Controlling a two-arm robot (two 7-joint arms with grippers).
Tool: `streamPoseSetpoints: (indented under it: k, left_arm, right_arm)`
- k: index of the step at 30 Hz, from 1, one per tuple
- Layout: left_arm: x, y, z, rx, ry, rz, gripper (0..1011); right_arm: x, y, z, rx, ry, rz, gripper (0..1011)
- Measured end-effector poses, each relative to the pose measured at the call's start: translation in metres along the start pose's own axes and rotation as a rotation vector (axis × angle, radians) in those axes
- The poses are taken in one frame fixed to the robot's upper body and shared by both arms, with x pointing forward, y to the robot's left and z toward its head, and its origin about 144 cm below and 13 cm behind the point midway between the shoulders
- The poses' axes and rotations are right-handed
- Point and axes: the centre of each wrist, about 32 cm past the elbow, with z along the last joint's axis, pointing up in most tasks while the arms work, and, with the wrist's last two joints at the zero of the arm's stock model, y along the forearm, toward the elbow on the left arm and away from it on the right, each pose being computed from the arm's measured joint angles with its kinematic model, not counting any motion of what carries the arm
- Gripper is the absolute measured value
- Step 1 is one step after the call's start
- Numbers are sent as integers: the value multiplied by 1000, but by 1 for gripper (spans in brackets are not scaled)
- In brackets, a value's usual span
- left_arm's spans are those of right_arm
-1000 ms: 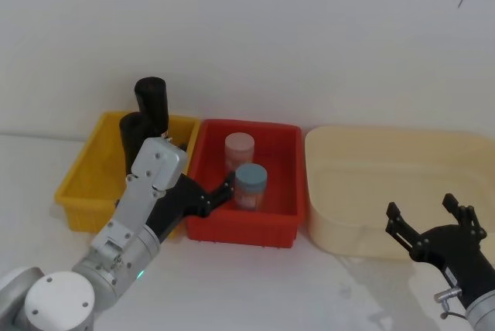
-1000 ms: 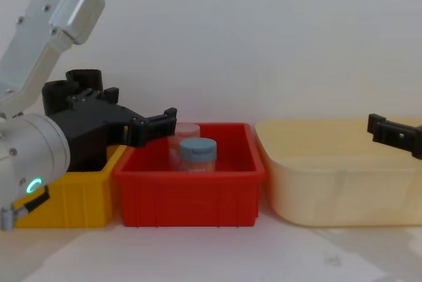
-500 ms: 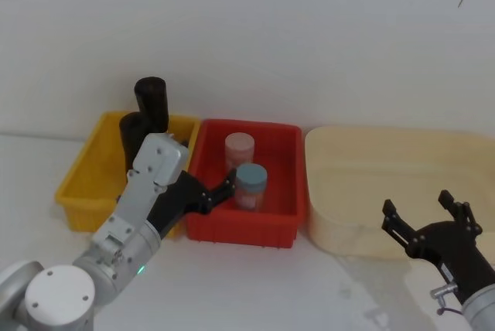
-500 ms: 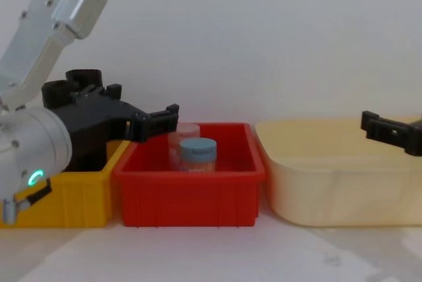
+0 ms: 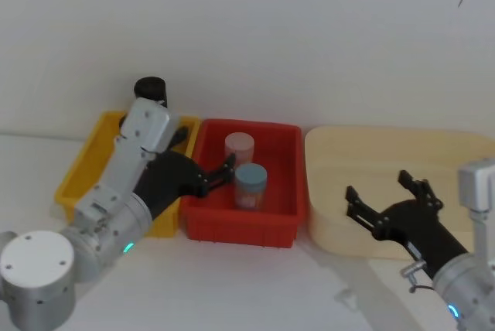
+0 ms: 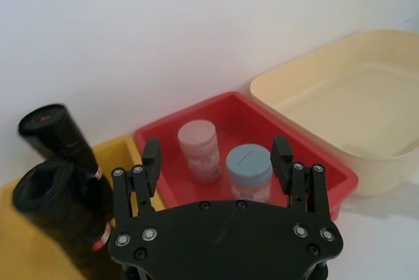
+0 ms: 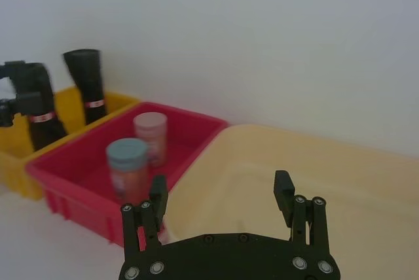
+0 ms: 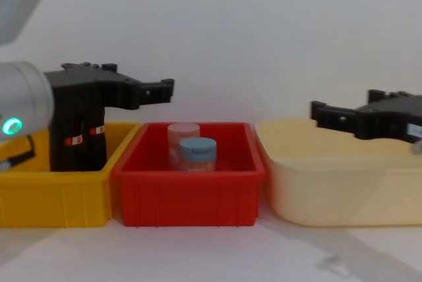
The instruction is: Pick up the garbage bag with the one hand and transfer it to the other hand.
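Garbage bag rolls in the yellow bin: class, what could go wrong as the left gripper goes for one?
1. The two garbage bag rolls stand close together in the yellow bin; the open left gripper might catch both or tip one over.
2. That gripper points over the red bin, beside the rolls; swinging across low could knock the blue-lidded jar.

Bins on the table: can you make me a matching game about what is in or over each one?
Things: 1 garbage bag rolls; 2 blue-lid jar; 3 right gripper; 4 left gripper.
Places: A in the red bin; B over the cream tub; C in the yellow bin; D above where the yellow and red bins meet.
Pairs: 1-C, 2-A, 3-B, 4-D.
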Motion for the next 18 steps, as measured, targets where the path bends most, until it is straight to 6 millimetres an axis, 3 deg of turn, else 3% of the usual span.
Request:
streamPoseSetpoints:
  k: [10,18]
  left_arm:
    - [22,41,24,84,81,41,1002]
    - [44,69,32,124,112,96,1001]
  right_arm:
    - [-18,29,16,-43,-24,125,1000]
    - [-39,54,27,-73,-34,199,1000]
